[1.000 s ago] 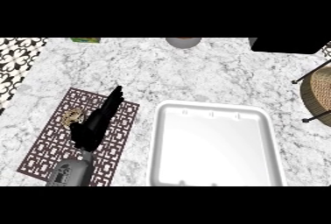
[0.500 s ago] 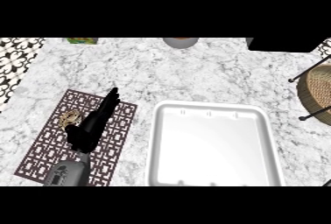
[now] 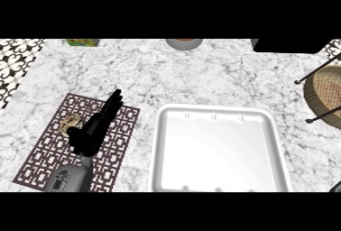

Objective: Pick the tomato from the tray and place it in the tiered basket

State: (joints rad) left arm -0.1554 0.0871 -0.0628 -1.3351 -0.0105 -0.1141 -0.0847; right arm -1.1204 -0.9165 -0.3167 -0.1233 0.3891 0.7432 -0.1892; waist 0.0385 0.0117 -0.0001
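Presently, head view, looking steeply down on marble counter (image 3: 200, 74); one hand in sight, obs. as follows

Left hand (image 3: 92, 133): comes in from lower edge on grey forearm (image 3: 70, 178); sits over patterned mat (image 3: 43, 155) at counter's left; fingers (image 3: 110, 106) straight and together, pointing up and slightly right, tips near mat's far edge; hand is open, nothing held. Whether palm touches mat or hovers above it: cannot tell

Small tan item (image 3: 71, 122) lies on mat just beside hand's left edge, partly hidden by it; too small to identify

Right hand: does not show in this view

Tray (image 3: 214, 108): white, rectangular w/ rounded corners, flat on counter just right of mat, apart from left hand; near edge cut by lower edge of view; pale bottom and raised rim visible

Tomato: cannot make it out anywhere in view; position cannot be told

Tiered basket (image 3: 326, 90): at far right edge, only partly in view; woven round level w/ dark wire frame; well apart from hand, tray between them

Other items along far edge of counter: grey round vessel (image 3: 184, 43) at top centre; green box (image 3: 82, 42) at top left; black object (image 3: 290, 45) at top right, all cut by view's upper edge; black-and-white patterned surface (image 3: 15, 58) beyond counter's left edge
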